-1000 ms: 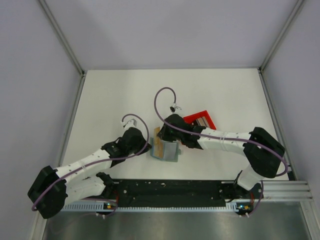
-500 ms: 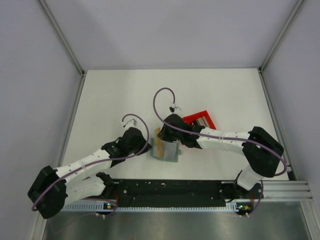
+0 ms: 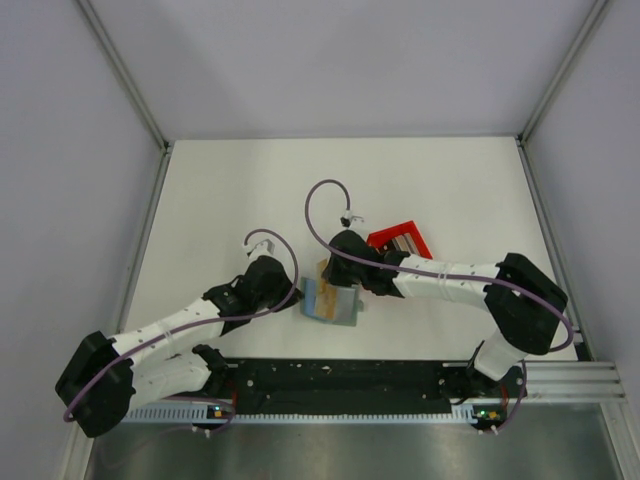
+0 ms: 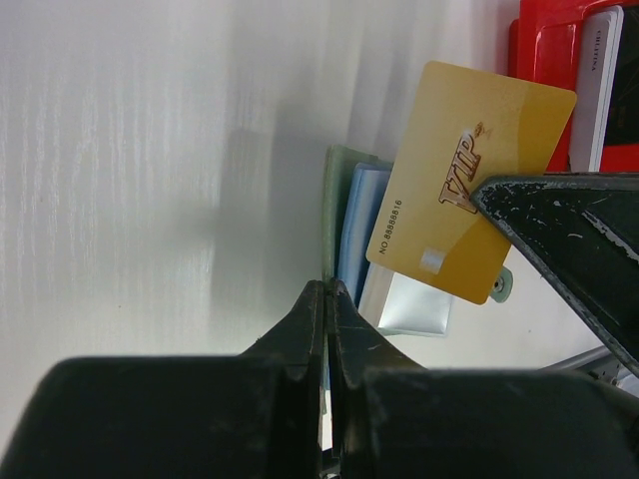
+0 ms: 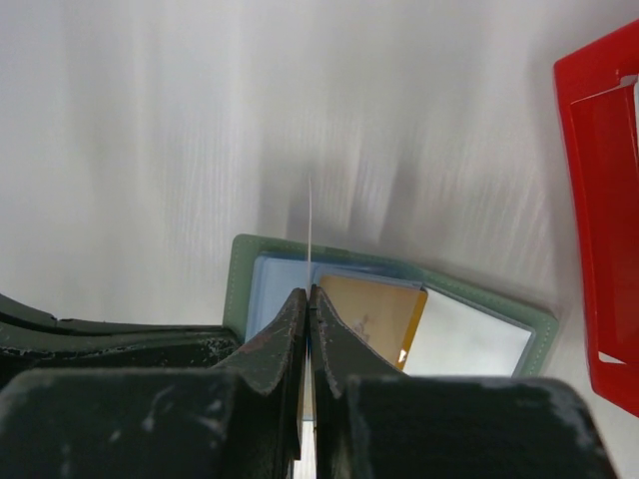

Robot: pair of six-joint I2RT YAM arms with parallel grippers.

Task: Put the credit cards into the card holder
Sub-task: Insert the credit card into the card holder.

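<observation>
Both claws clamped shut

Closed tight, the right gripper [image 5: 309,291] is pinching a gold card [image 4: 449,180] edge-on over the open card holder [image 5: 240,269]. The left gripper [image 4: 326,289] is clamping the holder's edge. A red bin [image 5: 599,249] holding a whitish card [image 4: 599,90] is sitting just beside it on the table [image 3: 220,200].

On the gold-coloured thin plastic card [image 4: 439,150], seen in the left wrist view, the letters "VIP" are printed in large slanted brown script. A small emblem above the last letter cannot be made out. Near one edge, "NO 88888816" is printed in small dark characters. A line of small dark print is seen on the white card [image 4: 599,90] in the red plastic bin [image 4: 539,50], but it cannot be read.
</observation>
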